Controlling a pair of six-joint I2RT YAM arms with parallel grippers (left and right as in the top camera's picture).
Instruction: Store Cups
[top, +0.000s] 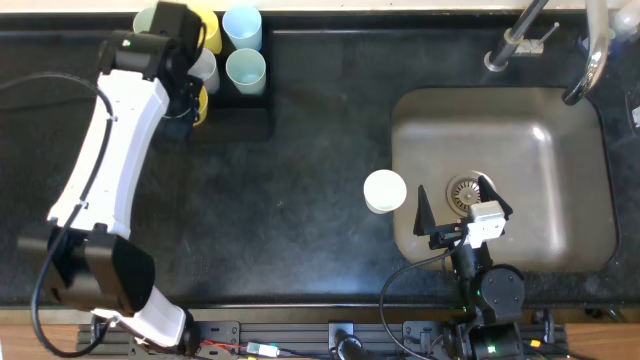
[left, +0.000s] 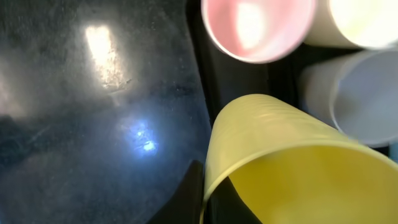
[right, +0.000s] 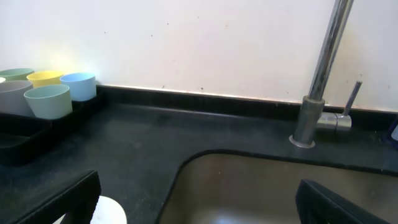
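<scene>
Two grippers. Left gripper pinches the wall of a tilted yellow cup, one finger inside and one outside, at the edge of the black tray at the counter's back left. Pink cup, grey cup, light blue cup and mint cup stand in the tray. Right gripper hangs over the sink, fingers spread wide, holding nothing. White cup sits on the counter, just beside the sink's left rim.
</scene>
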